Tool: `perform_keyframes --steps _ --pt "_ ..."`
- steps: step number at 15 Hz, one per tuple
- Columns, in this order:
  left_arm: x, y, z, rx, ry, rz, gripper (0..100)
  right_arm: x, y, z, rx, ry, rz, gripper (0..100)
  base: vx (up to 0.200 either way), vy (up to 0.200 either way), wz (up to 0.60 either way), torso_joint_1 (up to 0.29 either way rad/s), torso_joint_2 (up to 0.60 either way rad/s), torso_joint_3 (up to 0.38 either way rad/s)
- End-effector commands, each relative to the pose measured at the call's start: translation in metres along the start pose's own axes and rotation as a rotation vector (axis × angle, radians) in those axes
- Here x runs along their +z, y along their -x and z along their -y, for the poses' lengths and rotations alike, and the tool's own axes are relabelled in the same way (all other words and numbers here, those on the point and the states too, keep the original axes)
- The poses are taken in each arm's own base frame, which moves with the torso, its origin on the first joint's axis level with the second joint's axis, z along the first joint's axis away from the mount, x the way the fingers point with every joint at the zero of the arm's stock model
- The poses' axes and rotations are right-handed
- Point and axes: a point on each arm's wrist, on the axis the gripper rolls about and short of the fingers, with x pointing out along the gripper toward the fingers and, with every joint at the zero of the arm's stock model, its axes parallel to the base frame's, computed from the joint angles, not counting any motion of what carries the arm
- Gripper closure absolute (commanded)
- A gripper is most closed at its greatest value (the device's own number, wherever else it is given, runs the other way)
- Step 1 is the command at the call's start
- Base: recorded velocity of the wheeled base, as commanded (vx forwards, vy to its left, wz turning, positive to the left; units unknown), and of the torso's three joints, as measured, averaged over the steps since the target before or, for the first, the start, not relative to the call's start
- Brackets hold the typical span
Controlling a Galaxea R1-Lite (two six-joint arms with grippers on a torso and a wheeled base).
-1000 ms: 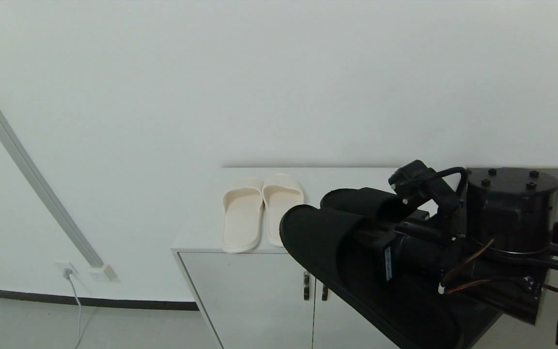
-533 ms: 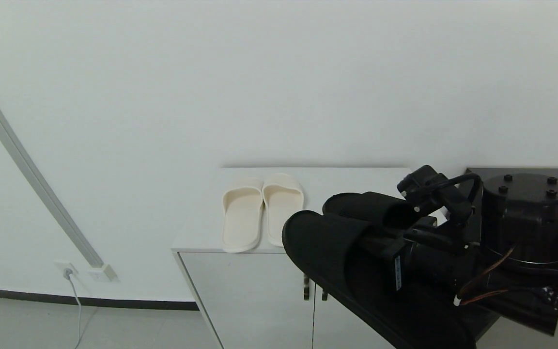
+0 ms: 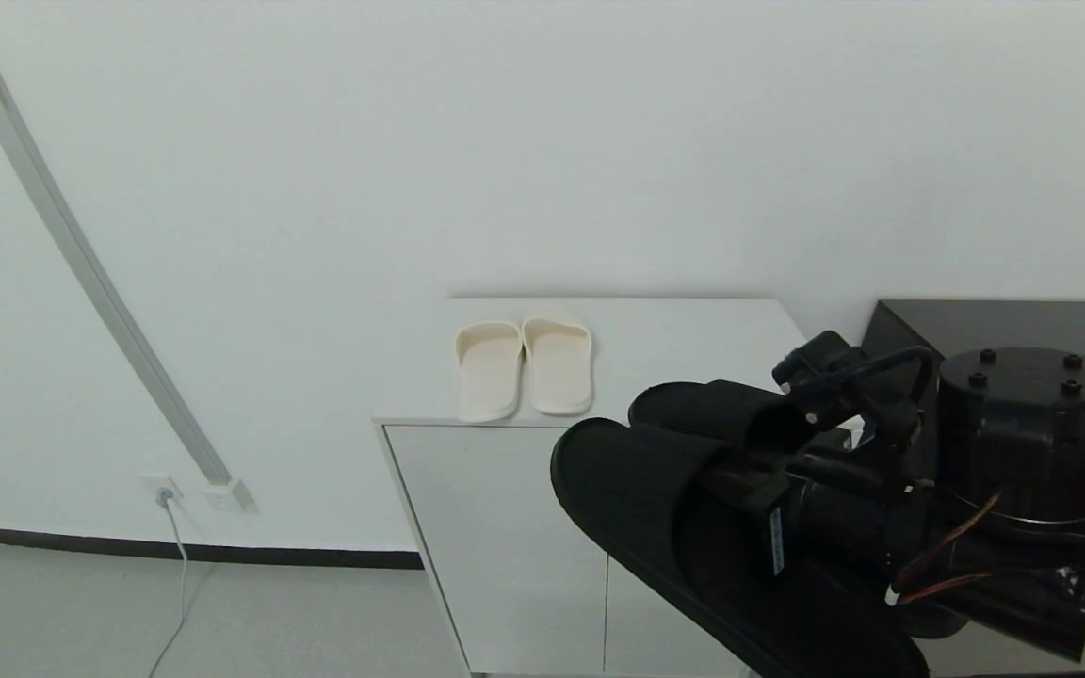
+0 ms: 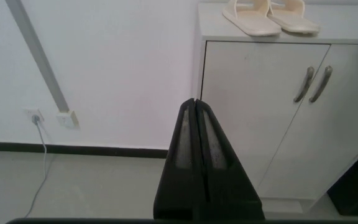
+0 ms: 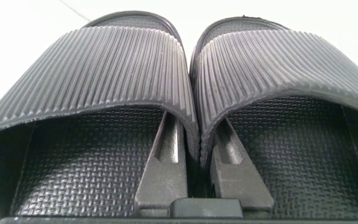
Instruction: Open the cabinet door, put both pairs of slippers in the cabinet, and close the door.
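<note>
Head view: white cabinet (image 3: 505,508) against the far wall, doors shut. The cream slippers (image 3: 524,367) sit side by side on its top, toward the left front edge. The black slippers (image 3: 674,480) are off the cabinet, in the air near me on the right, carried on my right arm, toes pointing left. A dark surface (image 3: 1013,325) lies right of the cabinet, and a wall socket (image 3: 164,492) is low on the left. Left wrist view: my left gripper (image 4: 195,109) has its fingers pressed together, nothing in it, and faces the cabinet front left of the door handles (image 4: 312,84). Right wrist view: my right gripper (image 5: 196,165) is pinching the two touching inner strap walls of the black pair, one finger inside each slipper.
</note>
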Motion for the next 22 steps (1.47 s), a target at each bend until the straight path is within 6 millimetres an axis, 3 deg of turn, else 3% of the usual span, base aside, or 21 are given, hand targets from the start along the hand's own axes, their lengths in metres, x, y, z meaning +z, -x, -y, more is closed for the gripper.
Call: perform_keyframes --steps 1,22 --pt "0.0 -0.0001 0.0 0.0 -0.001 -0.001 100 -0.0023 0.0003 0.0001 0.002 0.001 -0.008 100 0.0 0.0 0.0 0.0 0.0 0.0" --pt "0.0 -0.0001 0.0 0.0 0.0 -0.001 100 -0.0115 0.0023 0.0013 0.001 0.001 -0.039 100 0.0 0.0 0.0 -0.009 0.02 0.012"
